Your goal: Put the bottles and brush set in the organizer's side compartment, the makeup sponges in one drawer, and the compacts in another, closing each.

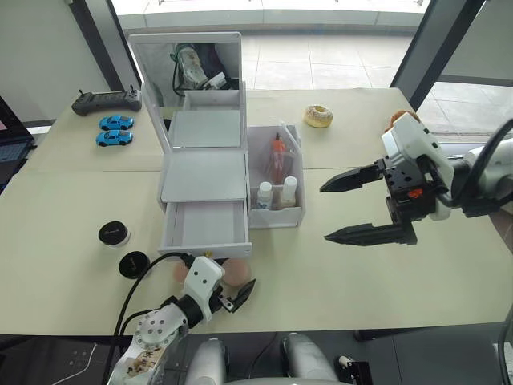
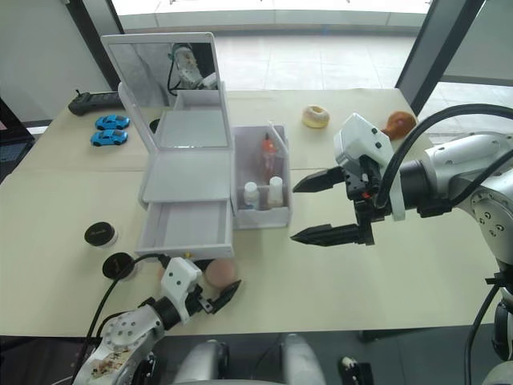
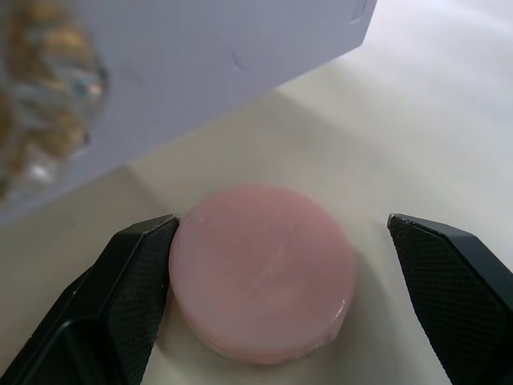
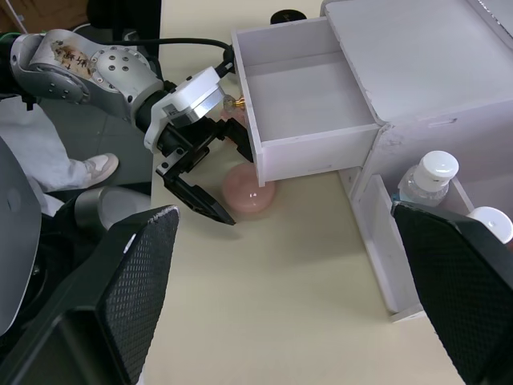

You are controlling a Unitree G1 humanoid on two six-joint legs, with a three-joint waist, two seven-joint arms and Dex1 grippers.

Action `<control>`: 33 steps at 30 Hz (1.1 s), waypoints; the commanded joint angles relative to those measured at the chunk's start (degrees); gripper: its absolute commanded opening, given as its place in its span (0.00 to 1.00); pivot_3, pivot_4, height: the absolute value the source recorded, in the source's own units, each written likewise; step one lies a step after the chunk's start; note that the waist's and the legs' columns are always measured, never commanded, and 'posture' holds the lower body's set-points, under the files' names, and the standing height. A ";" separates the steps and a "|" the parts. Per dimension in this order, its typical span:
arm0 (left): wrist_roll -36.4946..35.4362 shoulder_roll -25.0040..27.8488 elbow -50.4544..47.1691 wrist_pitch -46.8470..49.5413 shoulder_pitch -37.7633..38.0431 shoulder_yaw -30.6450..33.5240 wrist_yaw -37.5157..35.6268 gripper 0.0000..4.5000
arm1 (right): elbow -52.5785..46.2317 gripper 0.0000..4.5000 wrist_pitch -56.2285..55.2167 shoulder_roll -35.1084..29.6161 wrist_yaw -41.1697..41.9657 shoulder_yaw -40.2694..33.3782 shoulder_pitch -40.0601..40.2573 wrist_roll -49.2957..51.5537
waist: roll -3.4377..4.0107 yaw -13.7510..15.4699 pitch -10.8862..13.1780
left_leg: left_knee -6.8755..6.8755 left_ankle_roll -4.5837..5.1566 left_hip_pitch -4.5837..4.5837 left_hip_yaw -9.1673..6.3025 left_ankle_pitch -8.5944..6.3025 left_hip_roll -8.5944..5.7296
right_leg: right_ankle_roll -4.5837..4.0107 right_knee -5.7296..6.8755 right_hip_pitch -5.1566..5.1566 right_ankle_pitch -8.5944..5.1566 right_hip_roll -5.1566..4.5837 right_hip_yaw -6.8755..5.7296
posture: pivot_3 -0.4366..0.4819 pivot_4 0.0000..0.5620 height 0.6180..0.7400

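Bottles [image 1: 276, 192] + brush set [image 1: 277, 152] are binned (drawer [image 1: 204, 227] empty), my left gripper [image 3: 284, 265] is wide around a sponge [image 3: 263, 285], compacts [image 1: 115, 234] untouched.

two blue toy cars [image 1: 114, 130], black controller [image 1: 106, 101], doughnut [image 1: 318, 115], beige table [image 1: 337, 265]

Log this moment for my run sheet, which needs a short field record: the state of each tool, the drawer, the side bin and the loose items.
left tool: open, straddling a pink makeup sponge on the table, one finger touching it
right tool: open, empty, above the table right of the organizer
lower drawer: pulled out, empty
side compartment: holds two bottles and the brush set
compacts: two, on the table left of the drawer
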 commanded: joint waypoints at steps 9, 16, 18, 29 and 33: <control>0.07 4.90 -0.40 -1.61 2.76 1.50 -1.27 0.66 | -1.37 1.00 -0.41 0.99 -1.46 -2.19 -0.60 2.06 | 0.02 -0.13 -0.01 | -0.02 0.00 0.03 0.00 0.00 0.03 | 0.04 0.00 0.00 -0.02 0.03 0.02 | 0.48 0.27 1.00; -12.08 12.45 -9.45 -7.06 14.42 10.82 -13.16 0.66 | -0.60 1.00 -1.96 3.20 1.54 -1.70 -0.52 4.12 | -0.03 -0.17 0.02 | -0.06 0.01 0.03 0.04 -0.01 0.10 | 0.02 0.02 -0.09 -0.03 0.04 0.04 | 0.48 0.27 1.00; -17.73 14.65 -11.90 -7.60 18.08 14.94 -17.33 0.66 | -0.35 1.00 -2.67 3.82 2.66 -1.56 -0.23 4.07 | 0.01 -0.03 0.04 | -0.07 0.01 0.02 0.08 -0.01 0.15 | -0.03 0.02 -0.14 -0.06 0.03 0.01 | 0.48 0.27 1.00; -60.84 32.99 -13.33 5.44 10.46 45.92 -19.74 0.66 | 3.35 1.00 -7.86 5.60 6.98 0.28 -0.29 0.24 | 0.05 0.14 0.13 | -0.03 0.01 0.08 0.15 0.00 0.16 | -0.15 0.03 -0.15 -0.38 -0.05 -0.13 | 0.48 0.27 1.00; -57.32 38.58 -6.61 8.61 -4.49 41.03 -15.00 0.66 | 2.78 1.00 -8.35 6.02 5.99 -0.48 0.56 -0.35 | 0.04 -0.06 0.13 | -0.03 0.01 0.07 0.17 -0.01 0.14 | 0.18 0.00 -0.09 -0.17 -0.01 -0.08 | 0.48 0.27 1.00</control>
